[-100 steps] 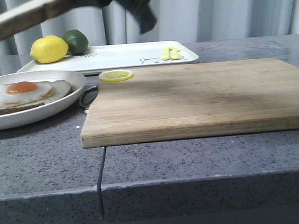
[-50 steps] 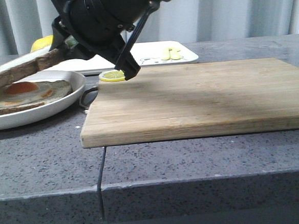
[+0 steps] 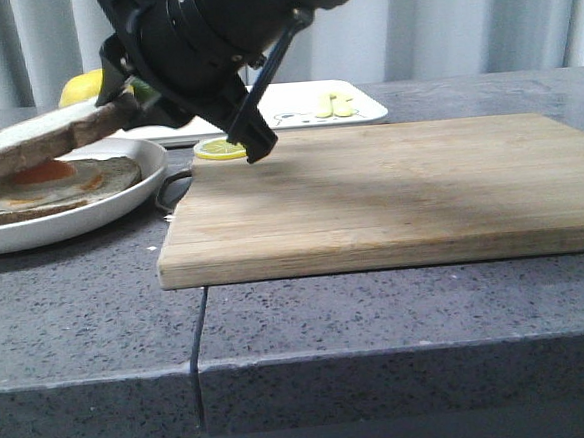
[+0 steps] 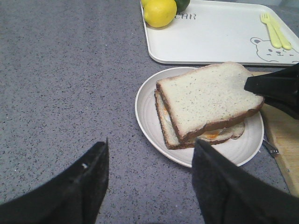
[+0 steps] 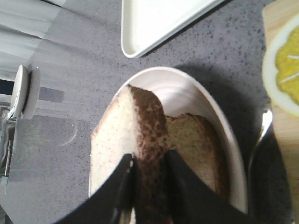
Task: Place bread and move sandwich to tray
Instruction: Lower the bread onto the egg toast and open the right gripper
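At the left of the front view the bread (image 3: 36,145) hangs tilted just over the egg slice on the plate (image 3: 91,215), held low so it can be laid down as the sandwich's top. The right pincer (image 5: 148,184) is pressed onto the bread's crust edge, pinching it. The left pincer (image 4: 149,179) hovers spread and empty above the counter (image 4: 65,93). The tray (image 3: 264,106) waits at upper centre, behind the wooden board (image 3: 390,192).
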`<state>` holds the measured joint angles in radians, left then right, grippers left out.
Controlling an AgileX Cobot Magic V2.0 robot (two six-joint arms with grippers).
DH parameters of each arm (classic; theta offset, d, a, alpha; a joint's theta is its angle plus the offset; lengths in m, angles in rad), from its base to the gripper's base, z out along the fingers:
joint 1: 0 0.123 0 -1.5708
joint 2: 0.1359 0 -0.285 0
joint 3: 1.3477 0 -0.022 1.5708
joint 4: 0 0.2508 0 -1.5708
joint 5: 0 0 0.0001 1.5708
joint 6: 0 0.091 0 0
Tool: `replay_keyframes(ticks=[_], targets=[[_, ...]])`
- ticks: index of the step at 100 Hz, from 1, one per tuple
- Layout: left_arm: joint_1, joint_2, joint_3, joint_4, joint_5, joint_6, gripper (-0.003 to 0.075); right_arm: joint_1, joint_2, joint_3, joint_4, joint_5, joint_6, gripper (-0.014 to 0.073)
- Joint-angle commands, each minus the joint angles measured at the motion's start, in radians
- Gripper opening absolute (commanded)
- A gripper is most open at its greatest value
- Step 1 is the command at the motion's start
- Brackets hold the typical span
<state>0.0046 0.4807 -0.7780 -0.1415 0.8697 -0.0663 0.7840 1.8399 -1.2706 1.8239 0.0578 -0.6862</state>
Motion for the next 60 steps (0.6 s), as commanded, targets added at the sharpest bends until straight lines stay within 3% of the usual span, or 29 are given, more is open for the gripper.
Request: replay_keyframes(ticks=[1,13,60], targets=[[-0.008,0.012,-0.033,-0.014,-0.065,-0.008,0.0365,0.0,-0.047,-0.01,0.057,0.019,-0.014,0.0282],[-0.008,0.012,-0.033,-0.014,-0.065,-0.008,0.0365,0.0,-0.047,-0.004,0.056,0.017,-0.015,0.0339],[-0.008,0.012,-0.033,-0.014,-0.065,-0.008,0.0365,-0.005,-0.074,-0.004,0.045,-0.035,-0.025,0.034]])
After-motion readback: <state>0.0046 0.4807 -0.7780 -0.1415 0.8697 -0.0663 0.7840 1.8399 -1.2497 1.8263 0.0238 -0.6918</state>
